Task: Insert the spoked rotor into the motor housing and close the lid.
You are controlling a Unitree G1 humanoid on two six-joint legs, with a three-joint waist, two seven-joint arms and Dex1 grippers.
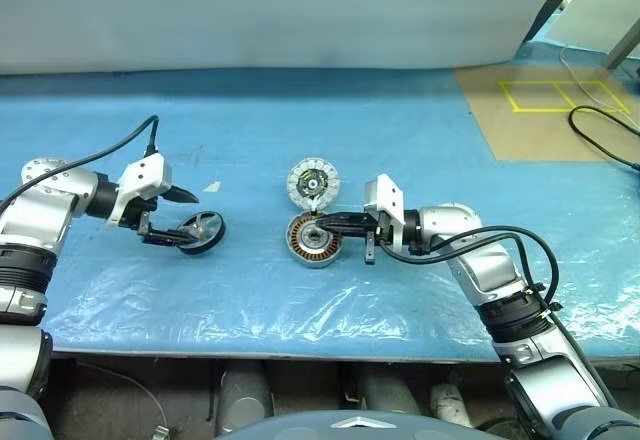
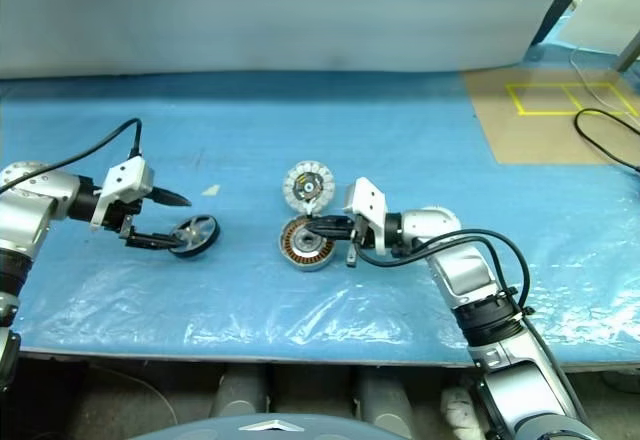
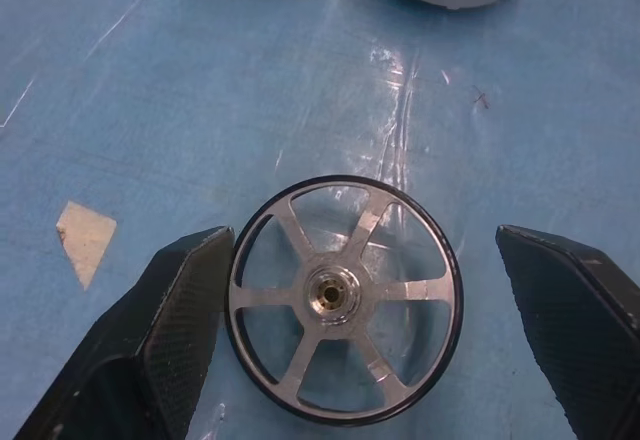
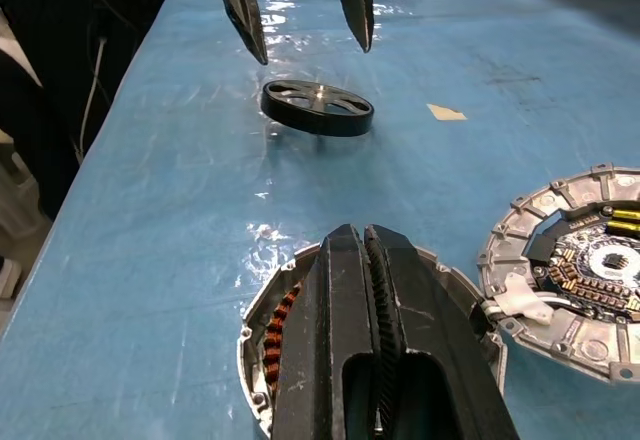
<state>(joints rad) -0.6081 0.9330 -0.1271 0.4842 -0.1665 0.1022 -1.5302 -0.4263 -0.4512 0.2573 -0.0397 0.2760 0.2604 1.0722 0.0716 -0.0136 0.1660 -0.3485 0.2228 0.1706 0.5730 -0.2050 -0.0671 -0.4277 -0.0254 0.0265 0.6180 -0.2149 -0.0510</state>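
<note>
Bright, even overhead light; white glare on the wrinkled plastic sheet covering the bench, soft short shadows, head views sharp, wrist views slightly soft up close.

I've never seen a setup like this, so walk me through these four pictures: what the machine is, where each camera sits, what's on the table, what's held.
It is a two-armed humanoid robot. Two pictures come from its head, looking down; the other two from cameras on each wrist. On the blue table lie a spoked rotor, a copper-wound motor housing and a pale lid. The left gripper has its fingers open either side of the rotor, not yet gripping. The right gripper is shut, holding nothing, its fingers over the housing.
</note>
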